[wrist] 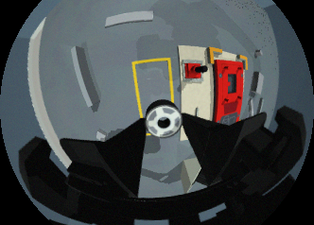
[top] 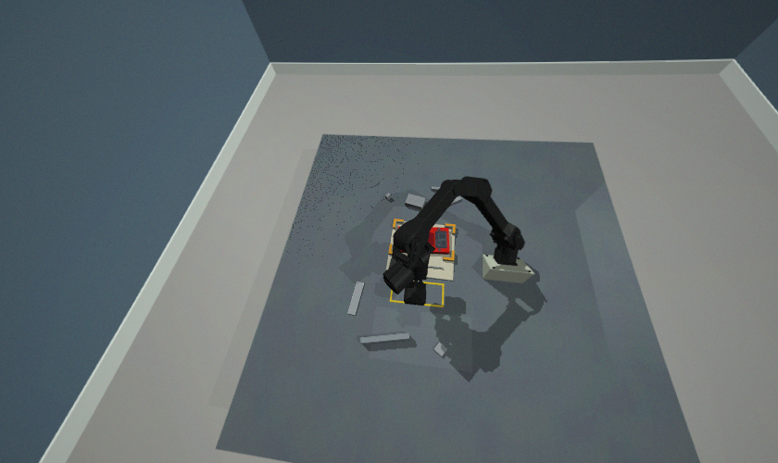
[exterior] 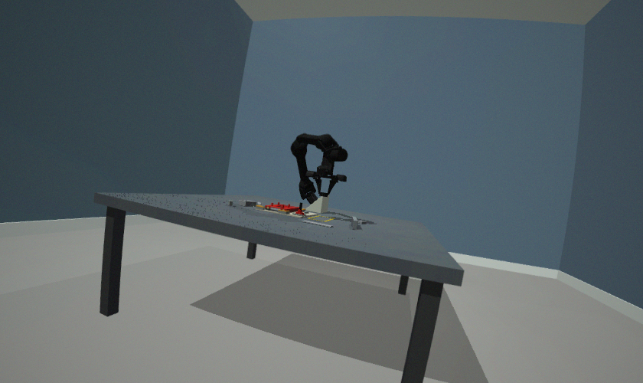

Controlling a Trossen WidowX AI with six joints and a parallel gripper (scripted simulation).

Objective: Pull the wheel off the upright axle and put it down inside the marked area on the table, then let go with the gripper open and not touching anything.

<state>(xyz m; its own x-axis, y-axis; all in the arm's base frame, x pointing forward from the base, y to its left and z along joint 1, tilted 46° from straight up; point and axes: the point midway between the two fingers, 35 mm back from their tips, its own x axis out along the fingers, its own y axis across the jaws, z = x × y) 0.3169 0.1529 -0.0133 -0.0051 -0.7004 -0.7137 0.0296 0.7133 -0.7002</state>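
Observation:
My gripper (exterior: 323, 193) (wrist: 163, 119) is shut on the wheel, black with a light spoked face (wrist: 164, 131), and holds it above the table. In the top view the gripper's body hides the fingertips and the wheel. The marked area, a yellow outline (top: 443, 294) (wrist: 151, 60), lies beside the cream board; the gripper hangs over part of it in the top view. The upright black axle (exterior: 300, 206) (wrist: 201, 69) stands bare on its red block (wrist: 191, 72), apart from the wheel.
The cream board (top: 446, 269) (wrist: 192, 97) carries a red part (top: 447, 232) (wrist: 221, 90) between orange corner brackets (top: 449, 256) (wrist: 215, 50). Grey bars (top: 383, 339) (top: 356, 298) and a small grey block (top: 439, 349) lie around the area. A grey box (top: 415, 200) lies behind the board.

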